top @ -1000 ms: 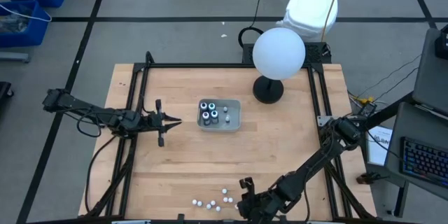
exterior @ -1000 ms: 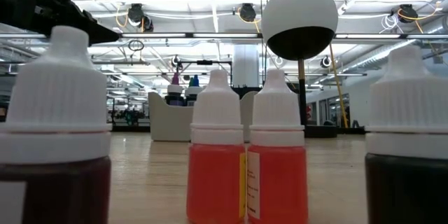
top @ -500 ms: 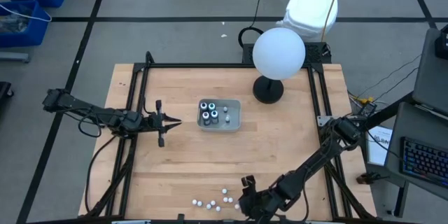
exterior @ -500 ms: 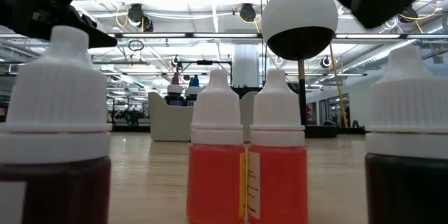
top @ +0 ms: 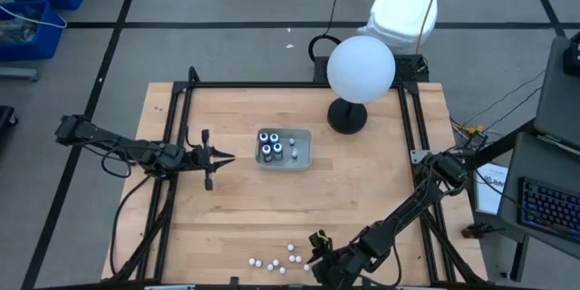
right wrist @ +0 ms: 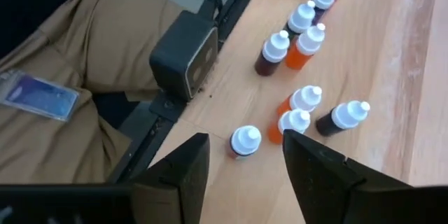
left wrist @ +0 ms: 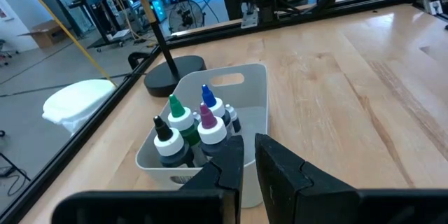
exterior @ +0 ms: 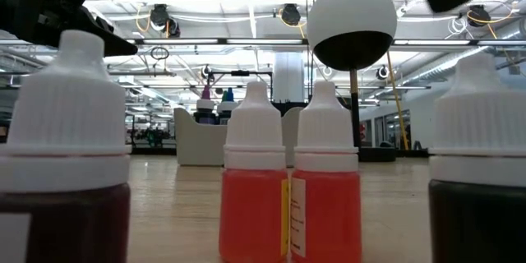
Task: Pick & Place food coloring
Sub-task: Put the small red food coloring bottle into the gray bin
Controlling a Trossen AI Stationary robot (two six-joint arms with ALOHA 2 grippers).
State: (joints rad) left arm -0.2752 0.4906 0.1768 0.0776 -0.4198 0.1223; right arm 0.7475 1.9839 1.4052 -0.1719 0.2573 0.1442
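Biggest risk first: the loose food coloring bottles (right wrist: pixel 306 98) stand packed close together at the near edge of the desk (top: pixel 362 181), several touching or just beside each other. The right gripper (right wrist: pixel 241 159) hangs over that cluster with jaws partly open and nothing in them. If it drops on the single white-capped bottle (right wrist: pixel 245 141) off-centre, I'd guess a finger clips the orange pair beside it and tips them. These are light and narrow, so they'd likely roll, and the desk edge and black frame rail (right wrist: pixel 183 52) are right there. A bottle could go off the desk.

Second risk: slick tapered caps. A pinch high on the cap may squirt the bottle out sideways.

The left gripper (left wrist: pixel 243 162) waits at the left of the grey tray (left wrist: pixel 238 84), fingers nearly together, holding nothing. It sits close enough to the tray that any drop-off by the other arm could crowd it.

Tray holds several bottles already, standing upright, mid-desk.

Surface: pale wood planks, black frame around it. White globe lamp (top: pixel 361 69) on a black stand at the far side. Room: open lab, grey floor with dark lines, ceiling lights, a keyboard (top: pixel 551 208) off to the right.
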